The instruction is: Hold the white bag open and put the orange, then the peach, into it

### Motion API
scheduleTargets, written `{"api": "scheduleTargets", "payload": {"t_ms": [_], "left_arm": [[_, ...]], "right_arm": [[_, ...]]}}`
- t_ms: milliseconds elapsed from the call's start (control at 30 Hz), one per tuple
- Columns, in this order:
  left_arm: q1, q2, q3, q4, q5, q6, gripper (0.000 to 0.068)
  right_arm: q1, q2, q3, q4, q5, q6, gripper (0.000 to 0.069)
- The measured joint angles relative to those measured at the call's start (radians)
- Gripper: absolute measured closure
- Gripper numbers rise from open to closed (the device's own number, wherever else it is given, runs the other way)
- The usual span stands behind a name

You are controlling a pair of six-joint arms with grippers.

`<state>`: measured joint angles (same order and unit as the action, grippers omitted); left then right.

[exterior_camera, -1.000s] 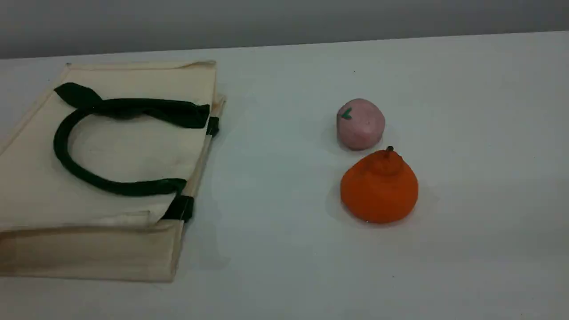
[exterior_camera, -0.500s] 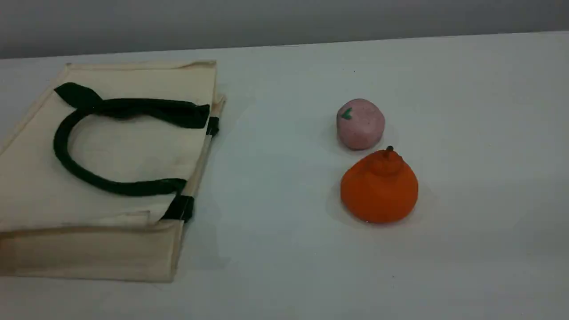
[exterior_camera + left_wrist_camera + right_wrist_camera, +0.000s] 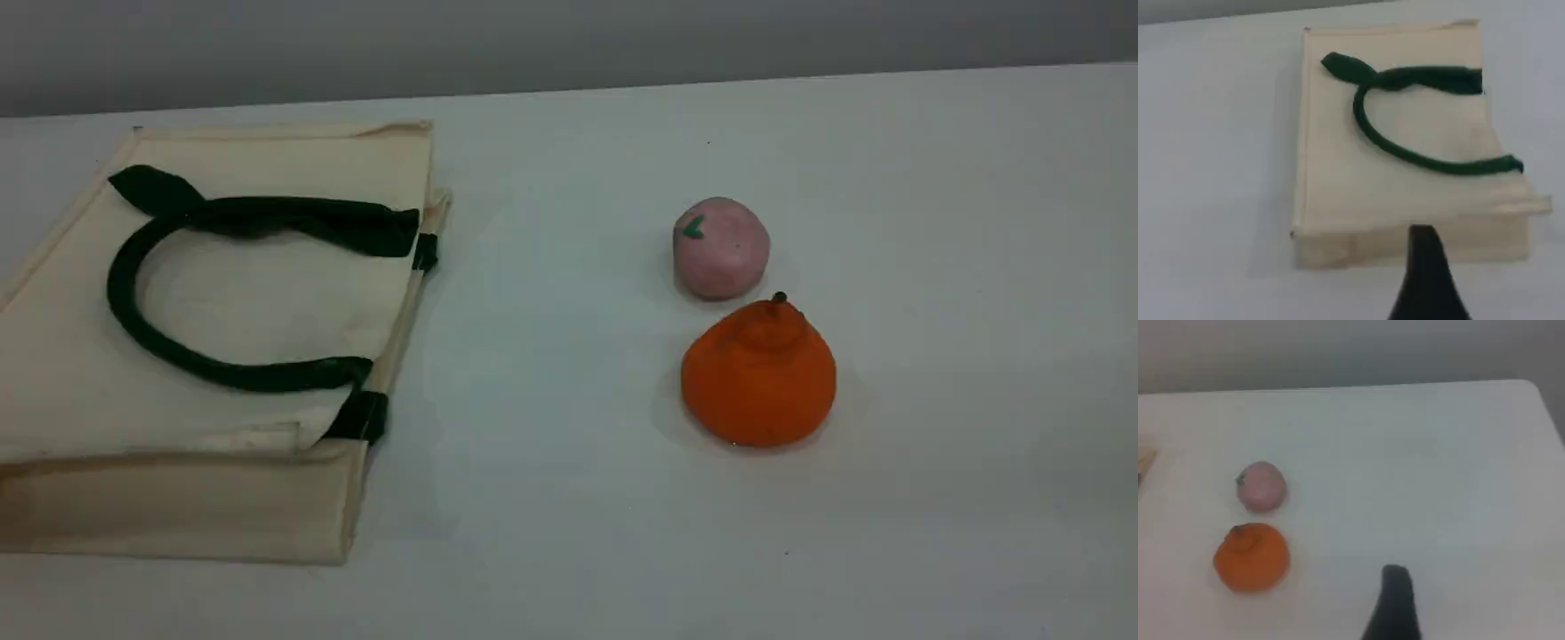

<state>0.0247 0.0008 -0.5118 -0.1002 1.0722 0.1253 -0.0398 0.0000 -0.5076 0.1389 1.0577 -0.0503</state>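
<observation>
At the very start, with nothing done: white bag (image 3: pixel 267 302) flat on the table (image 3: pixel 551 400), mouth shut, upper handle (image 3: pixel 267 378) flopped in a loop across its top face, handle-tab edge turned toward the fruit. Well to the right of the bag, orange (image 3: pixel 758 382) sitting upright, untouched; peach (image 3: pixel 721 249) just beyond it, farther from the bag's near corner, close beside the orange and likewise untouched. Left gripper (image 3: pixel 1426 267) hanging above the bag's near side, jaws shut, holding nothing. Right gripper (image 3: pixel 1395 593) out past the orange on the side away from the bag, also shut and gripping nothing. All left to do: raise and open the bag's mouth, carry in the orange, then the peach. Between bag and fruit, a broad bare strip, ample for a straight carry. Behind the bag, the table's far edge fairly near; on its left, the bag running out of the scene view. Beyond the fruit, plenty of bare surface up to the table's far right corner.
</observation>
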Motion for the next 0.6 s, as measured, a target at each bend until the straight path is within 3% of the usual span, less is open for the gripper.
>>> {"api": "scheduleTargets", "payload": {"t_ms": [233, 600], "left_arm": [[0.0, 0.143, -0.072, 0.07, -0.133, -0.125, 0.024], [0.0, 0.696, -0.244, 0.073, -0.232, -0.241, 0.024]], "right_arm": [[0.0, 0.095, -0.059, 0.071, -0.096, -0.052, 0.0157], [0.0, 0.601, -0.146, 0.321, -0.398, -0.248, 0.0157]]}}
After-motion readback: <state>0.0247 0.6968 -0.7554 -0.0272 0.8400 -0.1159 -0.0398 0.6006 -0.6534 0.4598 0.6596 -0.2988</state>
